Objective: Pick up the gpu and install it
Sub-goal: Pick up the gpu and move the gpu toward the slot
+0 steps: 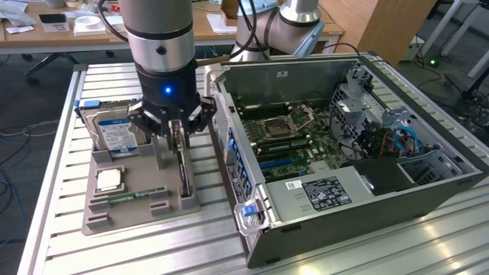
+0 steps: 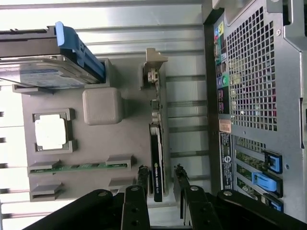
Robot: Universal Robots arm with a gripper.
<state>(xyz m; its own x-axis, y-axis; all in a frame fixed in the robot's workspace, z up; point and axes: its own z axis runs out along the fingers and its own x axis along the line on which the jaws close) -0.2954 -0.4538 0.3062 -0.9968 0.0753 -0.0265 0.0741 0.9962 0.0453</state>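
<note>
The gpu (image 1: 183, 172) stands on its edge in a slot of the grey holder tray (image 1: 126, 220), beside the open computer case (image 1: 321, 229). From the wrist it appears edge-on as a thin dark card (image 2: 156, 165), its silver bracket (image 2: 154, 76) at the far end. My gripper (image 1: 178, 134) hangs directly over the card and is open. One finger (image 2: 142, 176) sits on each side of the gpu's near end, with small gaps to the card. Inside the case lies the motherboard (image 1: 294, 134).
The tray also holds a silver hard drive (image 1: 114, 132) with a blue-white label, a square processor (image 1: 111, 180) and a narrow green memory stick (image 1: 131, 196). The case's rear panel (image 2: 249, 96) stands close beside the tray. Everything rests on a slatted aluminium table (image 1: 153, 252).
</note>
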